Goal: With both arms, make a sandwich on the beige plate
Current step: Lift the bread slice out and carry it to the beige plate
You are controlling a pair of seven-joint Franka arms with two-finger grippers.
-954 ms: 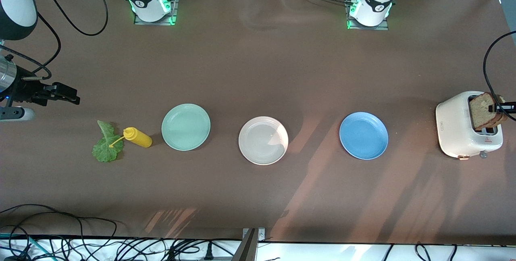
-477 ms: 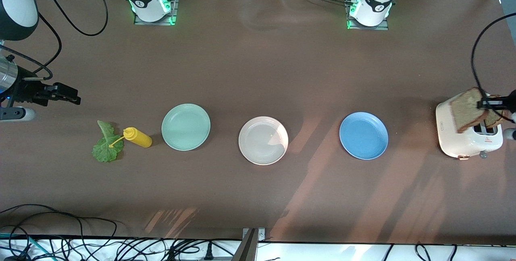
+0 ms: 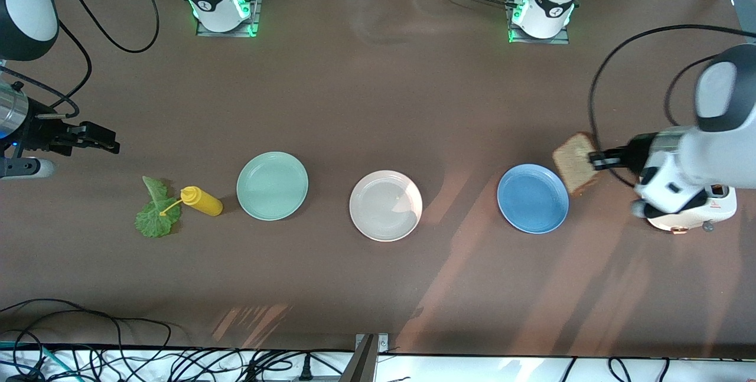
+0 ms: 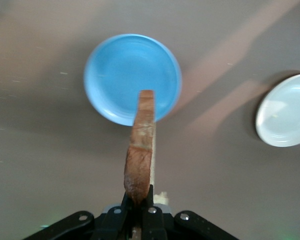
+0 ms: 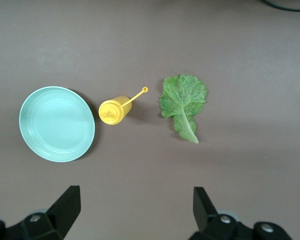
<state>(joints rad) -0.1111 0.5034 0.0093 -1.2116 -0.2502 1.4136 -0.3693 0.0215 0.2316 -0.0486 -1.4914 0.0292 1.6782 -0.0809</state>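
Your left claw (image 3: 596,160), at the frame's right, clamps a bread slice (image 3: 576,163) edge-up above the blue plate's (image 3: 533,198) rim, bound for the bare beige plate (image 3: 385,205) at centre. Your right claw (image 3: 106,143) waits, fingers apart, over the table near the lettuce leaf (image 3: 155,212).

Mint-green plate (image 3: 272,185): on tabletop (image 3: 378,98), beside yellow squeeze bottle (image 3: 202,201).
Blue plate (image 3: 533,198): near white toaster (image 3: 703,211).

The front view looks down from high across the table (image 3: 378,104), facing both bases. The left wrist view looks down closely on the blue plate (image 4: 132,77), which the front view shares. The right wrist view looks down on the mint-green plate (image 5: 56,123), also shared.
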